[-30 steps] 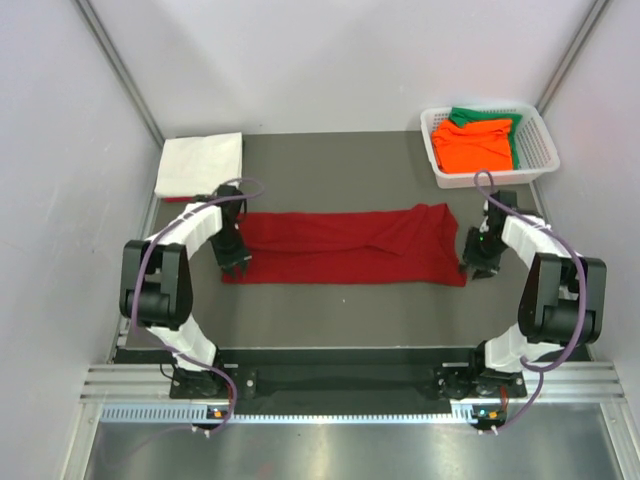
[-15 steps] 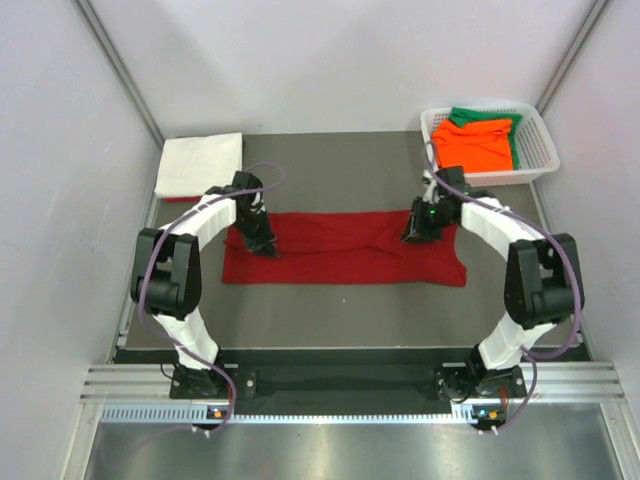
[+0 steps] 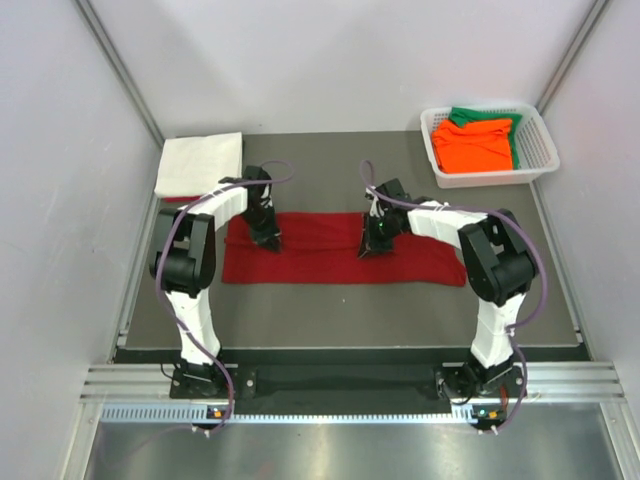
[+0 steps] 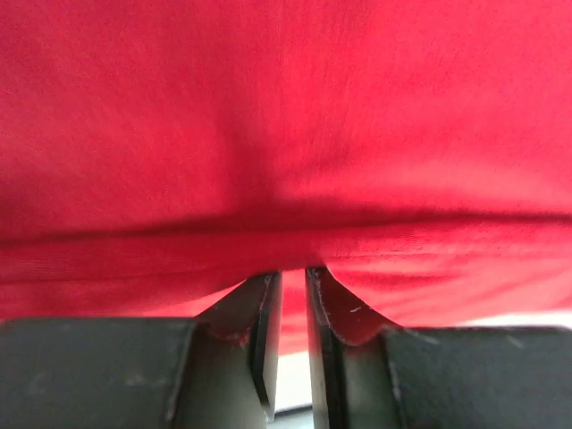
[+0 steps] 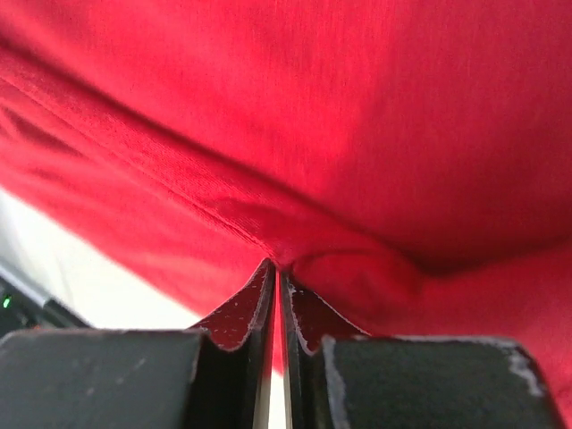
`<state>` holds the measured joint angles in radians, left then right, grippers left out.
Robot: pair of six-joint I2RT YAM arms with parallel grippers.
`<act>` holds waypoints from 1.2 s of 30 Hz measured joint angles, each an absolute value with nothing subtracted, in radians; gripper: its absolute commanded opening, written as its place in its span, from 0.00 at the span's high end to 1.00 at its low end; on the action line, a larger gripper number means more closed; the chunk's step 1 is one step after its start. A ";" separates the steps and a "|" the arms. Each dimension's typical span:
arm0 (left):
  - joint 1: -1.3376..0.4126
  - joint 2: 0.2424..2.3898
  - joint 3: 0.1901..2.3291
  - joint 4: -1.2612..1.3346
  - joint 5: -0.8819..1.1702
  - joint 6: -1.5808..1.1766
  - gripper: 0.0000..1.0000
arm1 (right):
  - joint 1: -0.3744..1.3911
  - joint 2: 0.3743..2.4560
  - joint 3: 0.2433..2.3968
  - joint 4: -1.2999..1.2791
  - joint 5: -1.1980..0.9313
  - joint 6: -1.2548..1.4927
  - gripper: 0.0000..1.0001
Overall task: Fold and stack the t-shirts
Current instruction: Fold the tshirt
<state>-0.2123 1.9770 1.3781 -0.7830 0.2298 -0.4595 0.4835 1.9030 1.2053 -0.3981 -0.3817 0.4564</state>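
Observation:
The dark red t-shirt [image 3: 320,262] lies as a long flat strip across the middle of the table. My left gripper [image 3: 268,238] is on its left part, and the left wrist view shows the jaws [image 4: 293,273] nearly closed on a pinch of red cloth [image 4: 286,116]. My right gripper [image 3: 375,245] is on the strip right of centre, and its jaws [image 5: 277,268] are shut on a fold of the red cloth [image 5: 375,116]. A folded white t-shirt [image 3: 200,163] lies at the back left. An orange t-shirt [image 3: 472,143] and a green one [image 3: 478,115] lie in the basket.
The white lattice basket [image 3: 545,150] stands at the back right corner. Grey walls close in the table at left, right and back. The dark table mat [image 3: 330,315] shows in front of the red strip.
My right gripper moved left from the shirt's right end to right of centre. My left gripper moved from the left end a little right and farther back. The shirt's raised back-right corner has flattened.

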 measured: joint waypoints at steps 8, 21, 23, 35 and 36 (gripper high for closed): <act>-0.199 1.998 1.543 -0.812 0.083 -0.430 0.74 | 0.502 1.992 1.356 -0.409 -0.284 0.480 0.91; -0.217 1.873 1.420 -0.756 0.313 -0.450 0.66 | 0.467 1.945 1.491 -0.525 -0.326 0.490 0.38; -0.253 1.876 1.418 -0.680 0.374 -0.504 0.64 | 0.421 1.884 1.454 -0.533 -0.341 0.480 0.37; -0.600 1.982 1.285 -0.101 0.450 -1.018 0.63 | 0.098 1.713 1.214 -0.543 -0.366 0.408 0.32; -0.620 1.991 1.273 -0.069 0.432 -1.052 0.63 | 0.090 1.702 1.191 -0.543 -0.369 0.402 0.32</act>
<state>-0.6197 1.9915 1.2728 -0.0689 0.4324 -1.0519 0.0898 1.7020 1.1908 -0.5426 -0.3691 0.4023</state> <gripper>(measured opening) 0.375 0.673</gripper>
